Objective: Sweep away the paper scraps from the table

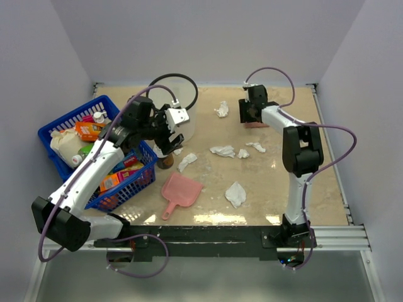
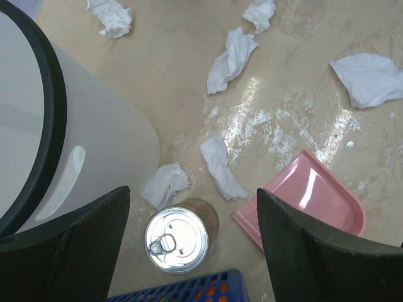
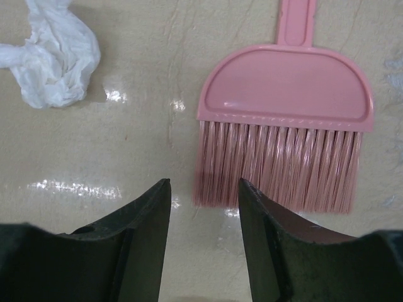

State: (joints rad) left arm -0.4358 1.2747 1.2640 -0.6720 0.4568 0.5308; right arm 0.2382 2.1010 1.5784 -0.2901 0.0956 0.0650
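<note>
Right claw point(image 3: 203, 189), jaws spread abt halfway and gripping nothing, hangs low over the far-right part of the bench point(image 1: 283, 189), its tips just short of the bristle ends of a pink brush point(image 3: 286, 88); contact can't be told. The brush lies flat, bristles toward the claw, handle pointing straight away. One crumpled wad point(image 3: 53, 60) sits to the brush's left, apart from it. Left claw point(image 2: 192, 201), spread wide and empty, hovers above a pull-tab can point(image 2: 176, 239) standing upright betw. a white bin point(image 2: 94, 145) w/ black rim and a pink dustpan point(image 2: 308, 207). The paper scraps point(image 1: 222, 151) are strewn across mid-bench betw. the two arms: three close together at centre, the biggest of those stretched left-to-right; one lone wad point(image 1: 221, 109) at the far edge; a long strip point(image 1: 187, 162) near the can, running diagonally from near-left to far-right; one broad piece point(image 1: 235, 194) toward the front, right of the dustpan, whose handle points near-left. A small wad point(image 2: 165, 182) lies just beside the can, at the bin's foot. A blue basket point(image 1: 47, 129) of groceries sits at left; pack print too small to read, and the can lid shows no lettering.
</note>
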